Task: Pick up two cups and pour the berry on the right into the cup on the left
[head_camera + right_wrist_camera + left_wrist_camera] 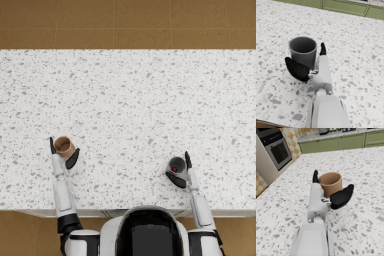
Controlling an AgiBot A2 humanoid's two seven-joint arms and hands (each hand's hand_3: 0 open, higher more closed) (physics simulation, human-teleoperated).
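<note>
Right hand (181, 172) at the near edge of the speckled countertop (130, 100), its fingers set on both sides of the grey cup (176, 165); in the right wrist view the same hand (307, 66) cradles the cup wall (303, 51) from two sides, though whether the fingers press it firmly cannot be told. One red berry (174, 169) shows inside the grey cup in the head view only. Left hand (64, 155) likewise brackets the brown paper cup (64, 146), which appears empty in the left wrist view (330, 183), with that hand (337, 195) still open beside it. Both cups stand upright on the counter, well apart, near the front edge.

Step judged in hand: grasping, both cups bracketed but not yet lifted. Next move calls for secure closure, a level lift of both, bringing the grey cup above the brown one's mouth, then tilting.

Count: two cups, one berry, two hands. Beyond: green cabinets (338, 143) and an oven (278, 151)
</note>
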